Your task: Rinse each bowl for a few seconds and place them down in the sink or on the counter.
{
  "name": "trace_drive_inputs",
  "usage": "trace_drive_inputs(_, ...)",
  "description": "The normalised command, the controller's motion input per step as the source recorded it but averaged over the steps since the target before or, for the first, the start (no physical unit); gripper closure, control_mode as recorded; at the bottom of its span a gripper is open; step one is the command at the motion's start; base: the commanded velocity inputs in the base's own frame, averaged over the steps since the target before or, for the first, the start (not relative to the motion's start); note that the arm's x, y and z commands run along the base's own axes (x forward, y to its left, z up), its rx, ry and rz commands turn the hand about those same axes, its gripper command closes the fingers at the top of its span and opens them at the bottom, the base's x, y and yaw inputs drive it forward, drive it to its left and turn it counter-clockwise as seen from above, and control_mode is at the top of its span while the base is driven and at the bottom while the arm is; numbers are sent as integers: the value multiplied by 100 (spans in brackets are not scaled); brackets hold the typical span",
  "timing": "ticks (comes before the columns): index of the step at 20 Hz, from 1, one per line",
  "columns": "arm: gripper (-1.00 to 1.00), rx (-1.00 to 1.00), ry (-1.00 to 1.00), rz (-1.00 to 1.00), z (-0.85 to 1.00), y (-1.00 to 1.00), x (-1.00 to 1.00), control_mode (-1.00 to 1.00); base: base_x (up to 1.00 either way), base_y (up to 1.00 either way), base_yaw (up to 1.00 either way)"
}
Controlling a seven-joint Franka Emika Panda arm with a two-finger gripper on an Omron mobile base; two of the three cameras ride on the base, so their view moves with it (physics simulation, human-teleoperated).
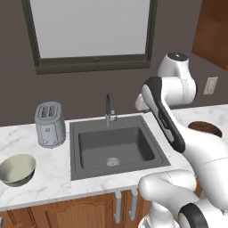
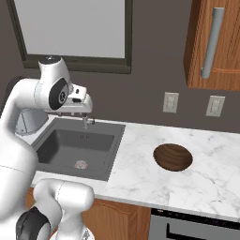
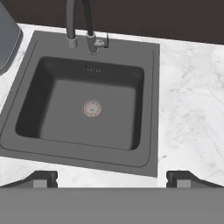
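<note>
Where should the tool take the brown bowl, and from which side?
On the rim, from above, one finger inside and one outside the wall. The brown bowl sits upright and open on the counter, clear of other things, so probably any point on the rim would do.

Three cameras are covering one sink [image 1: 116, 149] from three angles.
The left and right base views are looking forward and down from behind the arm, sharing the sink, faucet [image 1: 109, 108] and marble counter [image 2: 211, 173]; the hand view is looking steeply down, closer in, onto the basin and drain [image 3: 92, 108].
</note>
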Motion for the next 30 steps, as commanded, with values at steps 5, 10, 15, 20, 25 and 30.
trace_drive_inputs(5, -100, 0, -6, 2, -15, 0, -9, -100, 0, 0, 0)
trace_drive_inputs(10, -100, 0, -7, 3, -16, 0, -9, -100, 0, 0, 0)
trace_drive_inputs(15, -100, 0, -11, 5, -16, 0, -11, -100, 0, 0, 0)
trace_drive_inputs(20, -100, 0, -12, 5, -14, 0, -14, -100, 0, 0, 0)
trace_drive_inputs(25, -100, 0, -12, 5, -13, 0, -12, -100, 0, 0, 0)
trace_drive_inputs(30, -100, 1, -11, 5, -13, 0, -4, -100, 0, 0, 0)
